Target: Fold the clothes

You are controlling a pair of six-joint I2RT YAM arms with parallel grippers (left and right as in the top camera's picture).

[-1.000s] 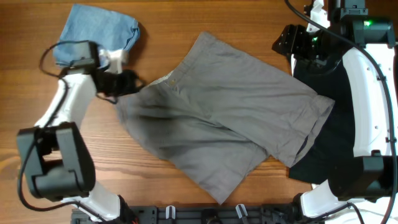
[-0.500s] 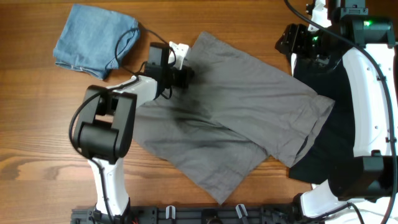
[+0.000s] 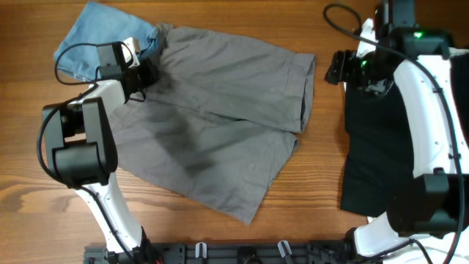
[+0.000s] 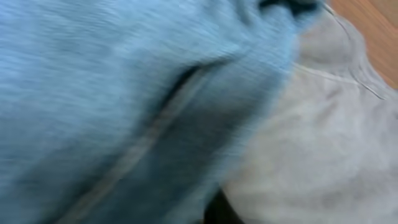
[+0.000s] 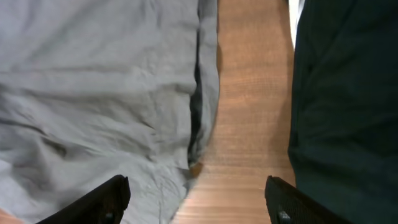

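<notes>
The grey shorts [image 3: 227,117] lie spread over the middle of the wooden table, waistband toward the back left. My left gripper [image 3: 144,72] sits at their left waistband edge and is shut on the fabric. The left wrist view is blurred, filled by the light-blue garment [image 4: 93,93] and grey cloth [image 4: 323,124]. That blue garment [image 3: 88,40] lies at the back left, right up against the shorts. My right gripper [image 5: 199,208] hangs open over bare wood between the shorts' leg hem [image 5: 199,93] and a black garment [image 5: 348,93].
The black garment [image 3: 381,139] covers the right side of the table under the right arm [image 3: 425,110]. A black cable [image 3: 344,15] loops at the back right. A dark rail with clips [image 3: 242,253] runs along the front edge.
The left gripper swung right onto the shorts, then back to the upper left, shutting on the cloth. The shorts were dragged left and backward, up against the blue garment. The right arm shifted slightly.
</notes>
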